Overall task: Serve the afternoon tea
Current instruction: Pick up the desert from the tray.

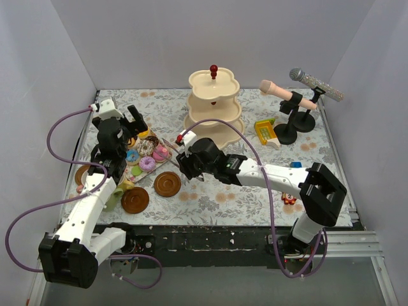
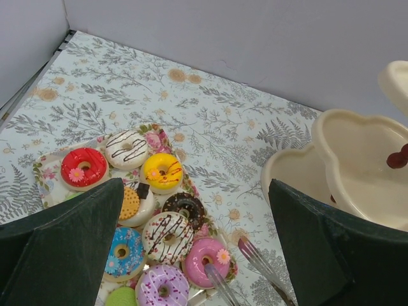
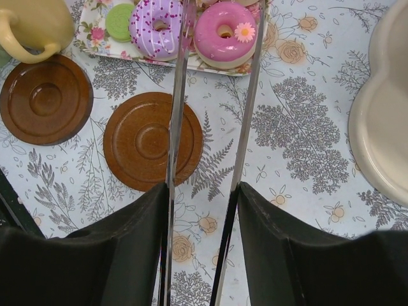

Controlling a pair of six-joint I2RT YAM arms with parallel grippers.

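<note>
Top view first. The left jaws hang released, spread wide, right above the cluster of toy donuts (image 1: 148, 156). The right jaws are holding the metal tongs (image 1: 171, 145), and the tong tips reach out ahead of them to the near edge of that cluster. The cream three-tier stand (image 1: 213, 105) with its red knob (image 1: 213, 69) stands on the desk (image 1: 255, 197) just off to the side of the right jaws. A brown saucer (image 1: 167, 184) lies on their other side, nearly under them, with a second saucer (image 1: 135, 200) farther ahead. Two toy microphones (image 1: 299, 95) stand well behind the right jaws.

Over to the left wrist. Both jaws frame the picture, wide apart with nothing between them. Below them is the floral tray (image 2: 154, 138), packed with donuts. There's a red donut (image 2: 83, 167) by the left jaw and a yellow donut (image 2: 162, 171) and a chocolate donut (image 2: 183, 207) in the gap. The pink donut (image 2: 206, 258) is at the tray's corner, where the tong tips come in. The stand sits beyond the right-hand jaw.

Now the right wrist. The jaws press the two tong arms from outside, easing open. Straight ahead, the arms run either side of the pink donut. Whether they pinch it, I cannot tell. A purple donut (image 3: 156, 19) lies just left of the left arm. Both saucers lie left of the jaws, with a yellow cup (image 3: 32, 25) just past the farther one.
</note>
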